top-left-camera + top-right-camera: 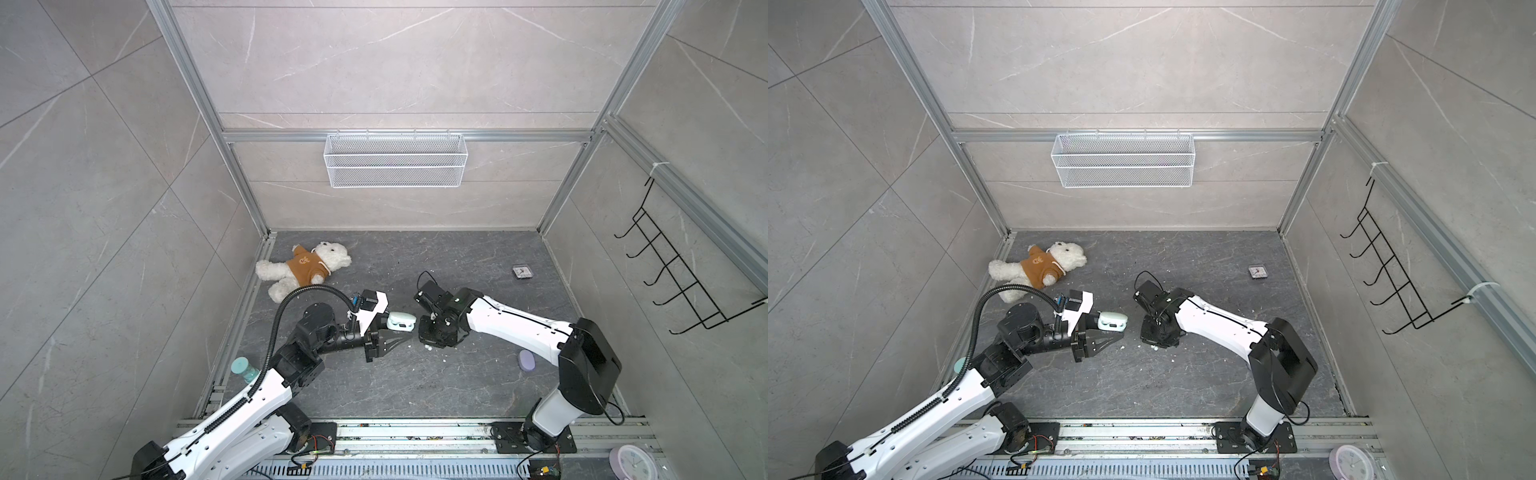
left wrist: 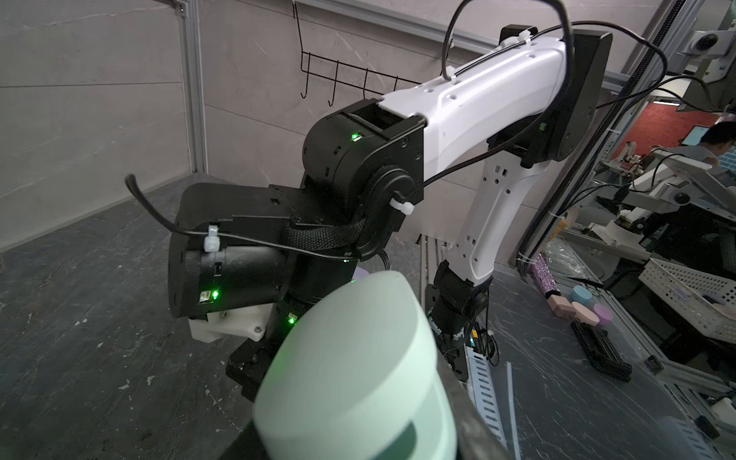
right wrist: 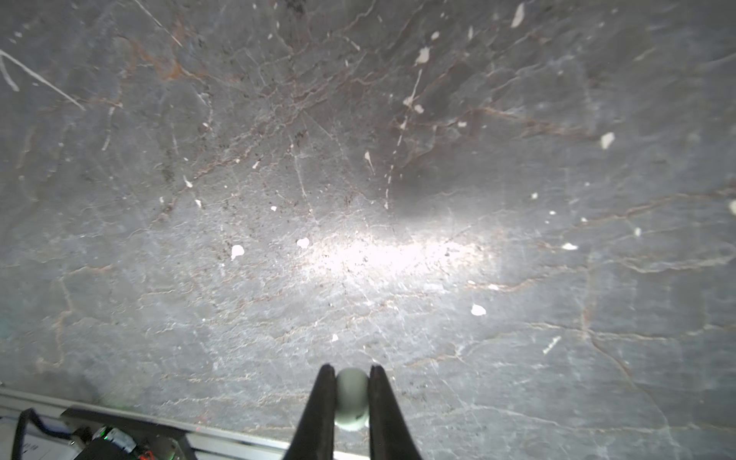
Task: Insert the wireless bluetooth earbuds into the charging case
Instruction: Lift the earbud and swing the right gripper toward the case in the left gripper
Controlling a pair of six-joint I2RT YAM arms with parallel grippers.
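The bench (image 1: 457, 386) is a dark grey slab with pale stone veins, matte and scattered with small white crumbs. Smooth grey marble-look panels in aluminium framing wall it in.

The left gripper (image 1: 400, 331) lies on its side and is clamped on the charging case (image 1: 401, 321), a smooth, rounded pale mint box of hard plastic. In both top views the case sits off the bench near the middle, its narrow end facing the other arm. The left wrist view shows it close up (image 2: 350, 378), a blurred rounded shell with a dark recess low on its side. I cannot tell whether anything sits inside it.

The right gripper (image 3: 351, 369) points down at the bench just beside the case. Its two tapered black fingers (image 3: 318, 406) are closed on one earbud (image 3: 351, 398), a tiny glossy bean of pale mint plastic pinched between them near the tips. I cannot tell whether the bud touches the bench.

A fluffy white teddy bear (image 1: 305, 268) in a brown knit top lies at the back left. A white wire-mesh basket (image 1: 395, 160) hangs on the back wall, and a thin black wire hook rack (image 1: 685, 282) hangs on the right wall. A smooth lilac oval object (image 1: 527, 360) lies on the bench, partly hidden behind the right arm.
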